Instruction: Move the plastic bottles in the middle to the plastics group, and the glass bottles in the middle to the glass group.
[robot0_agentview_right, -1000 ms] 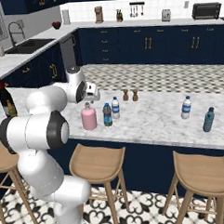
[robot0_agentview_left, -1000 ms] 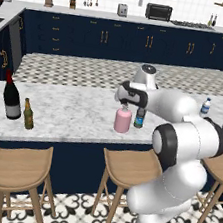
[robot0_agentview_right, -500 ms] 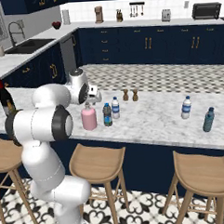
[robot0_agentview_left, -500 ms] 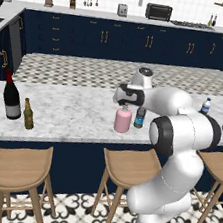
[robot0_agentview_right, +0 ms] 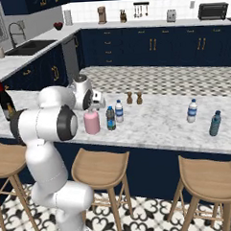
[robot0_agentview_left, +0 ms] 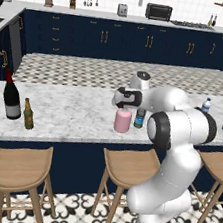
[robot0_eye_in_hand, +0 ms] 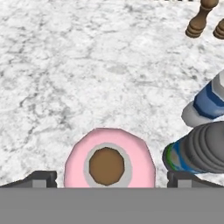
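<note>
Arm bent low over counter; gripper [robot0_eye_in_hand: 107, 178] spread wide, straddling pink bottle [robot0_eye_in_hand: 109, 164].

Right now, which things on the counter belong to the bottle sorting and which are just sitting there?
Job: squat pink bottle; blue-labelled dark bottle; tall dark wine bottle; olive beer bottle; clear water bottle; teal bottle.
Bystanders: two brown shakers; three wooden stools.
</note>
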### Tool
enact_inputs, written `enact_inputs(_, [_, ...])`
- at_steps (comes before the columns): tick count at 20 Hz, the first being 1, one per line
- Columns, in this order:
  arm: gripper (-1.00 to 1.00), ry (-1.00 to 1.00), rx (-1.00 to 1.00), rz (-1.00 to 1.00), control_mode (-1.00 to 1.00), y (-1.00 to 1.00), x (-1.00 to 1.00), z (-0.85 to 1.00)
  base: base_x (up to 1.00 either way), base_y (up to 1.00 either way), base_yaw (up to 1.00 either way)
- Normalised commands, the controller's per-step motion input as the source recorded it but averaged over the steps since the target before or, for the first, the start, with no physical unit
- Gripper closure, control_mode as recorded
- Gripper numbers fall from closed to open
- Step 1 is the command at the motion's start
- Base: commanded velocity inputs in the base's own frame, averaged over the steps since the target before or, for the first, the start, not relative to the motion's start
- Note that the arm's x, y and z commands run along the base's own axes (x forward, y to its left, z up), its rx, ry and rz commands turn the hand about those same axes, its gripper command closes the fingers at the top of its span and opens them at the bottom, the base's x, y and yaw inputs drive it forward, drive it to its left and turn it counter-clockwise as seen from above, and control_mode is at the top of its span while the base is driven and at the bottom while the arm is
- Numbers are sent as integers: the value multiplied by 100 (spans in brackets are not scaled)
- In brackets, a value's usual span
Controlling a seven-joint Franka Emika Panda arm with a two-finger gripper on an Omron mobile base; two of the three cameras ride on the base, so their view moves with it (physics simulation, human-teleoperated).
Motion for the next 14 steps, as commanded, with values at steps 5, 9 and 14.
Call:
enact_inputs(5, [-100, 0, 0, 0, -100, 4, 15, -11, 0, 0, 0])
enact_inputs(9, [-100, 0, 0, 0, -100, 2, 7, -2, 0, 0, 0])
enact_inputs(14, [-100, 0, 0, 0, -100, 2, 2, 0, 0, 0, 0])
